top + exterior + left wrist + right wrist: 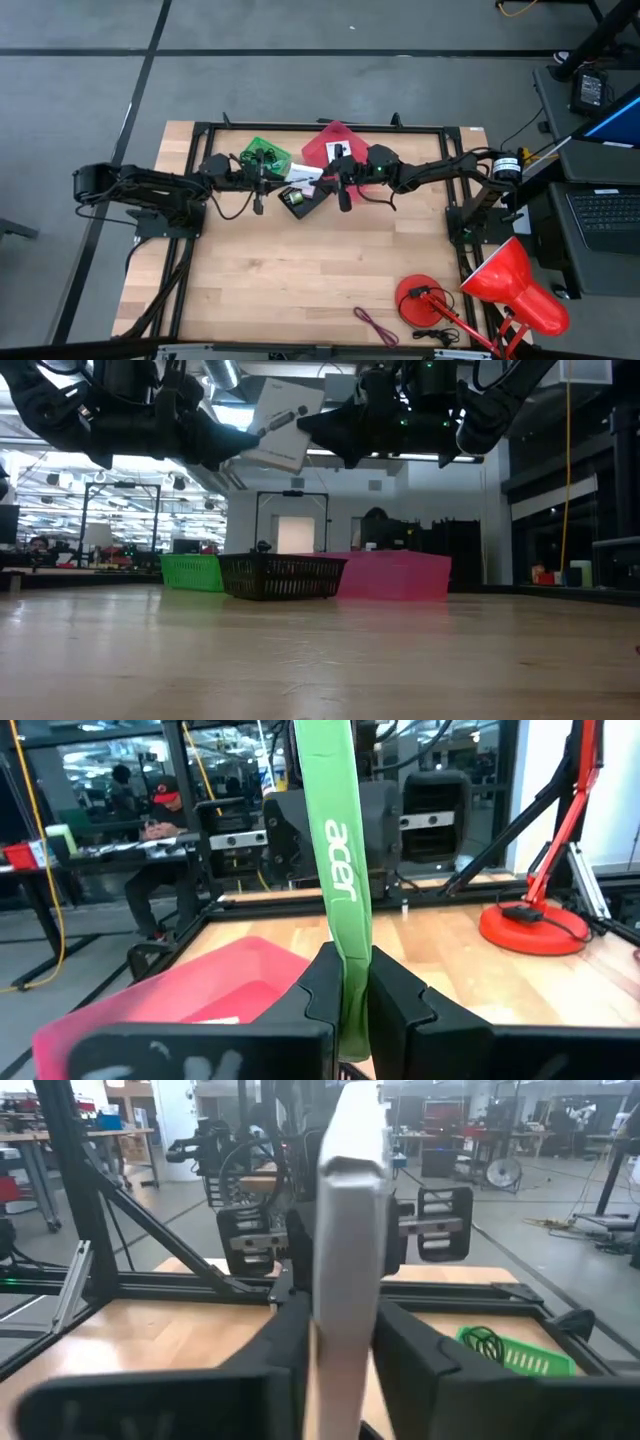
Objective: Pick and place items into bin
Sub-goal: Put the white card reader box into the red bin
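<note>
A flat white card [305, 174] with a black mark and a green edge printed "acer" hangs in the air between both grippers, tilted, high above the black basket [282, 576]. My left gripper [284, 179] is shut on its left side. My right gripper [326, 180] is closing on its right side. A thin maroon cord [375, 326] lies near the table's near edge. The other small items are visible in the high view. My left gripper [350, 992] pinches the card's green "acer" edge [345, 890] between its two fingers, coming level from the table's left. The card is lifted clear and stands on edge in the hold. My right gripper [345, 1342] is closing on the card's pale opposite edge [350, 1230] with its two fingers, coming level from the table's right. The card is clear of the table, and in the low view [283, 425] it sits tilted.
A green basket [266, 156], the black basket [298, 200] and a pink bin [335, 143] stand together at the table's far middle. A red desk lamp [500, 285] stands at the near right corner. A person sits at a bench [160, 815] beyond the table.
</note>
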`<action>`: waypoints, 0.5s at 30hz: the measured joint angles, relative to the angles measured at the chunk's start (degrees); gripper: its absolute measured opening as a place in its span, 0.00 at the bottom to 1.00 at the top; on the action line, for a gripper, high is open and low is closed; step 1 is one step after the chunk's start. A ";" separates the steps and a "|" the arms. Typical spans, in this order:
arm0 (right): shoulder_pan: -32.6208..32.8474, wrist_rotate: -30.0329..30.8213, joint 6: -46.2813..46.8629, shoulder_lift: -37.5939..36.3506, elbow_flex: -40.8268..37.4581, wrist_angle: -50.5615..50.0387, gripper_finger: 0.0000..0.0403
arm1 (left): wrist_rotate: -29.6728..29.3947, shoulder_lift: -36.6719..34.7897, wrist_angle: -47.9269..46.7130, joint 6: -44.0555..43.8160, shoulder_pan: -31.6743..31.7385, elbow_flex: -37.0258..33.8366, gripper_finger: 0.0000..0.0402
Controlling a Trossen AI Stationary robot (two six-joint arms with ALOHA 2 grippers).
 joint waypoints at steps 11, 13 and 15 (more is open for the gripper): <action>0.56 0.18 -1.38 -0.17 0.15 -0.20 0.06 | -0.13 1.09 2.38 0.11 0.02 -0.11 0.05; 0.57 0.14 -1.22 -0.17 0.15 -0.25 0.06 | -0.29 1.09 2.41 0.11 0.02 -0.11 0.06; 0.57 0.00 -1.40 -0.17 0.18 -0.54 0.05 | -0.35 1.09 2.40 0.05 0.02 -0.11 0.09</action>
